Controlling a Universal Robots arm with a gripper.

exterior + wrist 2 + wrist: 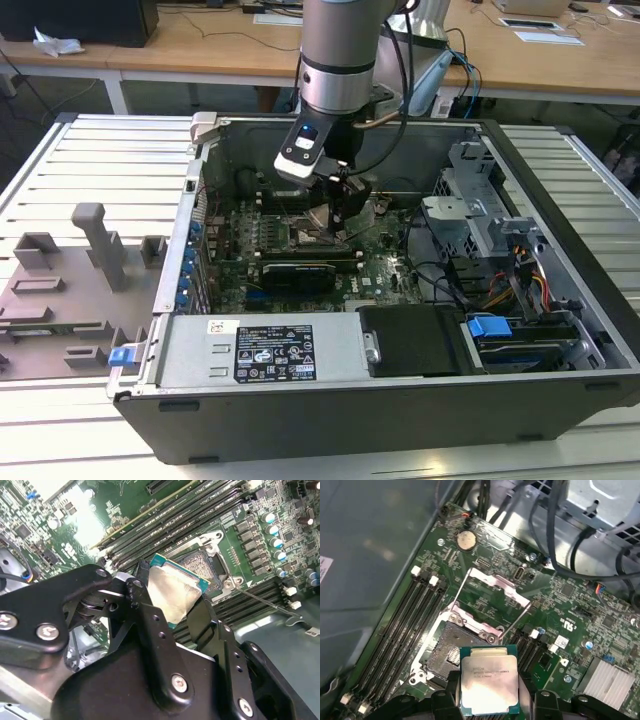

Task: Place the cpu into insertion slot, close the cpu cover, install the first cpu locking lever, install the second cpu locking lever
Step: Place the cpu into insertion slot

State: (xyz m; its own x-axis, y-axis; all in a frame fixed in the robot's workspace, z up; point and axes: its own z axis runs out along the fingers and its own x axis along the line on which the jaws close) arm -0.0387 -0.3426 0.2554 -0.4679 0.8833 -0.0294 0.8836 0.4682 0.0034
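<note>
The gripper point(490, 696) was closed on the cpu point(489, 680). Its two black fingers point(146, 611) pressed on opposite edges of the chip, so the jaws stood only as far apart as the chip is wide. In the first wrist view the cpu's metal top faced the camera. It hung above the board point(555, 605) at the near edge of the slot point(451, 652), overlapping one corner of it and not seated in it.

The slot's dark contact field lay exposed inside its silver rim. The cover point(497, 582) was swung back on the far side of the slot from the gripper. Thin wire levers point(461, 587) lay along either side of the cover. Long memory slots point(405, 625) flanked the socket, and a coin cell point(465, 540) sat beyond the cover.

In the second wrist view the cpu point(175, 592) sat between the fingertips with the slot point(205, 565) just behind it.

In the exterior view the arm point(338, 60) reached down into the open case point(400, 420), with the gripper point(340, 205) over the middle of the board, just above a long black card point(300, 272). A power supply point(265, 350) ran along the case's near edge. A grey fixture point(70, 280) lay on the slatted table point(100, 150) at the exterior view's left
</note>
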